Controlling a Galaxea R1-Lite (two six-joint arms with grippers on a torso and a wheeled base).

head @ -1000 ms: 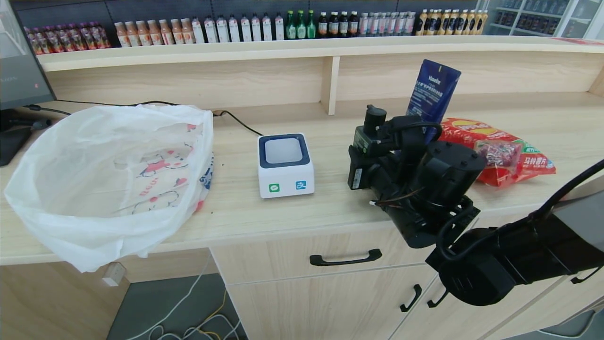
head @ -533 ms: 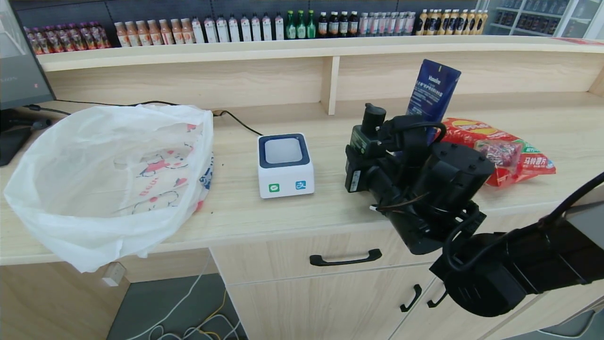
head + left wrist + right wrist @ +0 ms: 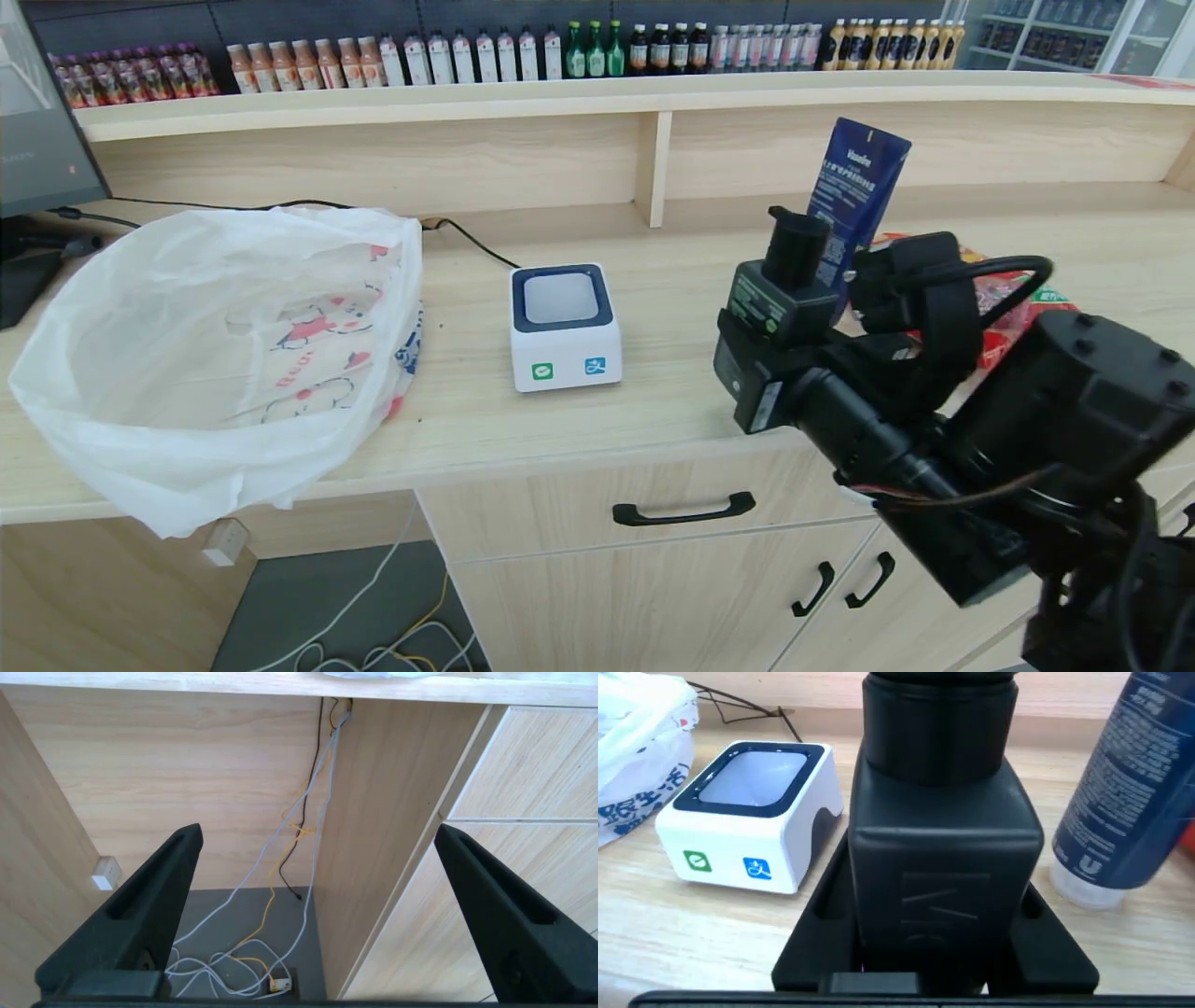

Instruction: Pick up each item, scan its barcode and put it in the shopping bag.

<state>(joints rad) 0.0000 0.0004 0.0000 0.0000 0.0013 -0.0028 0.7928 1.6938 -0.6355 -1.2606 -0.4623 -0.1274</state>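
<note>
One shopping bag [image 3: 215, 355], one scanner [image 3: 564, 325], one blue tube [image 3: 854, 201], one red snack bag [image 3: 1006, 301], one black bottle [image 3: 943, 849].

Light wood counter [image 3: 653, 280] with drawers [image 3: 560, 551], black handles [image 3: 683, 511]; bottle shelf [image 3: 560, 93] above it; grey floor [image 3: 220, 910], loose cables [image 3: 285, 854] beyond the left fingers [image 3: 140, 915].

On the tabletop [image 3: 653, 411], the shopping bag [image 3: 215, 355] lies at frame left, the scanner [image 3: 564, 325] at centre, the tube [image 3: 854, 201] upright at upper right; bottles [image 3: 523, 51] line the shelf [image 3: 467, 98] behind.
</note>
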